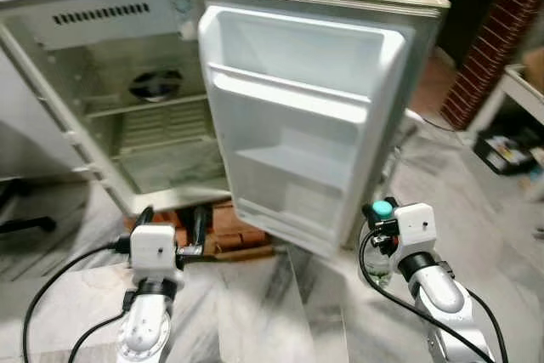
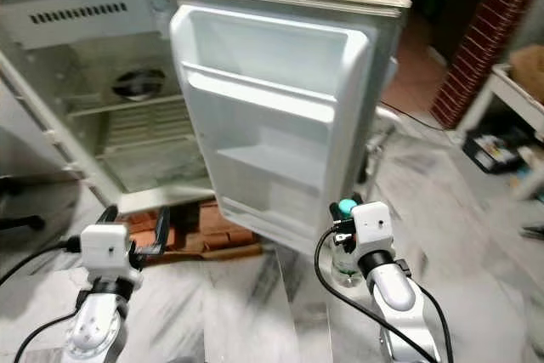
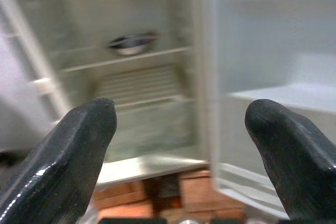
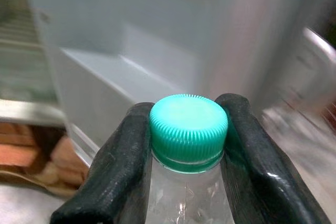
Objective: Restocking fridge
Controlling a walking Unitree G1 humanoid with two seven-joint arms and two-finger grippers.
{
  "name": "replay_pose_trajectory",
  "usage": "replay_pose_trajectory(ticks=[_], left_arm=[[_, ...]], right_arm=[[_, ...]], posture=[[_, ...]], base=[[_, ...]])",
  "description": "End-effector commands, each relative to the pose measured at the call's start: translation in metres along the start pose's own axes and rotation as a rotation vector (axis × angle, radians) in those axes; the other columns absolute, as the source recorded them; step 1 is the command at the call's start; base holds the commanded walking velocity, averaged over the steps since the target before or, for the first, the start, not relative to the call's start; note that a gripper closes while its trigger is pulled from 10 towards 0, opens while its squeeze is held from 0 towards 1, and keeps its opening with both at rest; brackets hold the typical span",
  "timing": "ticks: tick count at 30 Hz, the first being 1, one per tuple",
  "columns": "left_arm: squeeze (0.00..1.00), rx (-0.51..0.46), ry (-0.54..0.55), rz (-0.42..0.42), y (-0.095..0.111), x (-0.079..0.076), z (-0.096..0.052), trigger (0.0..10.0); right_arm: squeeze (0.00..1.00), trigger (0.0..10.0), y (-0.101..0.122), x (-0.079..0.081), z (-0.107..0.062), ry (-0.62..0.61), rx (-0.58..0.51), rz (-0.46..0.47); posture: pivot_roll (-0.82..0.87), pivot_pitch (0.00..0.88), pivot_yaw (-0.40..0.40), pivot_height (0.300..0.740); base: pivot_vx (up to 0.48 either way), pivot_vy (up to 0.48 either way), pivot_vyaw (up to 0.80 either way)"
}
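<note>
**Fridge open, bottle held at the right gripper**

Fridge (image 1: pixel 102 82) stands ahead of the robot with its door (image 1: pixel 297 125) swung wide, the inner face of the door turned toward the camera. The cabinet sits on the left of the scene; a dark bowl-like object (image 1: pixel 155 84) rests on its upper wire shelf, blurred in the left wrist view. The door shelves are bare white plastic. Bricks (image 1: pixel 229 235) lie on the floor under the cabinet's front edge.

Left gripper (image 1: pixel 170 227) is raised low in front of the cabinet, its fingers (image 3: pixel 79 145) spread wide with nothing between them, pointing at the fridge interior.

Right gripper (image 4: pixel 186 145) is raised near the lower outer corner of the door. Its two fingers are closed against the neck of a clear plastic bottle (image 4: pixel 186 203) with a green ribbed cap (image 1: pixel 382 208), held upright just beside the door's edge, apart from it.

A brick pillar (image 1: pixel 493 40) and a low white shelf (image 1: pixel 518 99) stand at the far right on the marble floor (image 1: pixel 272 312).
</note>
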State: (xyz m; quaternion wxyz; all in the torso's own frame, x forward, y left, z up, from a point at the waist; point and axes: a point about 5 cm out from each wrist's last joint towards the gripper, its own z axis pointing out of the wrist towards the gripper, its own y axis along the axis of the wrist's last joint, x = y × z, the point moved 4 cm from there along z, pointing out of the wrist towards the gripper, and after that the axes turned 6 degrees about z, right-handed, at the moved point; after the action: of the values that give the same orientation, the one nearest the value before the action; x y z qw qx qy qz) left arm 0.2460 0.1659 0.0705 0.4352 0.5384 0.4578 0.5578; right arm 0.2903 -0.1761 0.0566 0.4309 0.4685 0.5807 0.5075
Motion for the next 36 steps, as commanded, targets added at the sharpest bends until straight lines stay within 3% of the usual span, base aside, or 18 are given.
replay_pose_trajectory(ticks=[1,14,28,36], left_arm=[[0.0,0.014,0.027,0.012,-0.003,0.009,-0.001,10.0],[0.0,0.038,0.045,0.006,-0.006,0.009,0.0,10.0],[0.0,0.079,0.098,0.012,-0.01,0.015,0.004,10.0],[0.0,0.114,0.11,-0.026,-0.013,0.015,0.005,10.0]], right_arm=[[0.0,10.0,0.015,0.015,0.01,0.053,-0.054,0.008],[0.0,10.0,0.022,0.027,0.022,0.128,-0.07,-0.01],[0.0,10.0,0.029,0.031,0.033,0.125,-0.096,0.026],[0.0,10.0,0.029,0.047,0.031,0.221,-0.101,0.07]], posture=[[-0.02,0.047,0.011,0.74],[-0.02,0.05,0.01,0.74],[-0.01,0.05,0.019,0.74],[0.0,0.051,0.02,0.74]], base=[[0.428,0.0,0.0],[0.088,0.0,0.0],[0.0,0.0,0.0],[0.0,0.0,0.0]])
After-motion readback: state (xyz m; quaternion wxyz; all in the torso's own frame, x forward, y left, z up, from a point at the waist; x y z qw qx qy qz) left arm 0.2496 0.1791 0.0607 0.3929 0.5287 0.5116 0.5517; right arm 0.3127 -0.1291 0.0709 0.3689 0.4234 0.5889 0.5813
